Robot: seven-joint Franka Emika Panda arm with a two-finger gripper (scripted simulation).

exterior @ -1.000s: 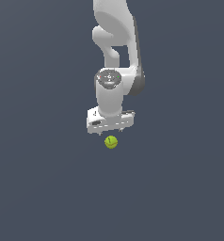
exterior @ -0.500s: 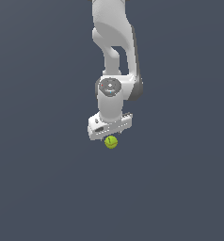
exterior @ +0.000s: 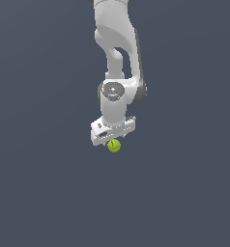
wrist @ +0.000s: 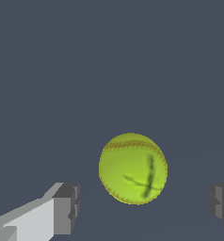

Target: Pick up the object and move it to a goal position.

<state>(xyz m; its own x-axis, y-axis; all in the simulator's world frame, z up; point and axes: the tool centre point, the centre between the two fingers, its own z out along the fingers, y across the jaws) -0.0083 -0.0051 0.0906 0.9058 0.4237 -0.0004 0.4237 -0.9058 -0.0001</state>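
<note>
End effector (wrist: pixel 142 207) is released, fingers (wrist: pixel 64 209) spread wide with the ball (wrist: pixel 132 168) between them and gaps on both sides, no contact visible. Ball (exterior: pixel 114 145) sits on the table (exterior: pixel 184 193) directly under the end effector, well away from any visible edge. Looks like pre-grasp approach: next move likely calls for a bit more descent, then clench on the ball's middle.

White arm over a small ball

The tool (exterior: pixel 114 136) hangs just above the yellow-green ball (exterior: pixel 114 145), nearly touching it.

Flat, even simulator light, no cast shadows or glare; both views sharp, the backdrop uniformly dim.
</note>
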